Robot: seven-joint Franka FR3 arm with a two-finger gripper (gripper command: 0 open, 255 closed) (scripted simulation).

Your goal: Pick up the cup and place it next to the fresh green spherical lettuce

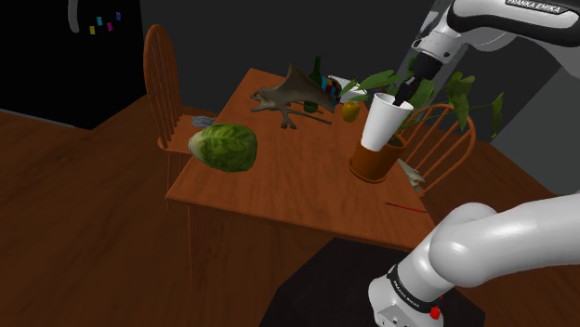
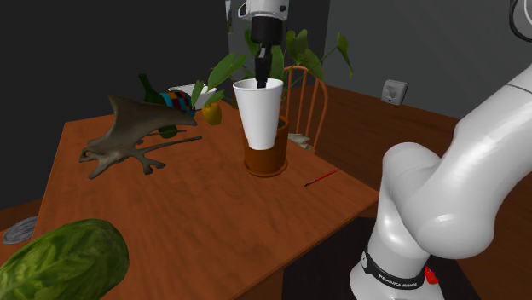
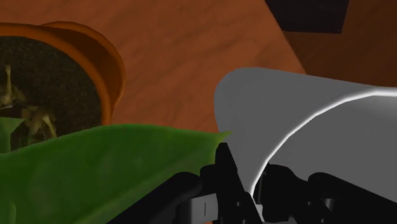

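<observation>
One white cup [image 1: 383,123] hangs from the gripper [image 1: 402,98] in the shoulder view. It is off the table [image 1: 279,190], by the plant pot [image 1: 372,165] and well apart from the lettuce [image 1: 224,147] at the table's left end. In the second exterior view the cup overlaps the pot, and the lettuce lies at lower left. In the wrist view the fingers [image 3: 222,175] pinch the cup's rim.

The brown table [image 1: 288,195] bears a green lettuce [image 1: 224,147], a grey branching sculpture [image 1: 293,96] and an orange plant pot [image 1: 374,164].

"FRANKA EMIKA" shows on the arm's upper link [image 1: 532,11] and base band [image 2: 394,275].
</observation>
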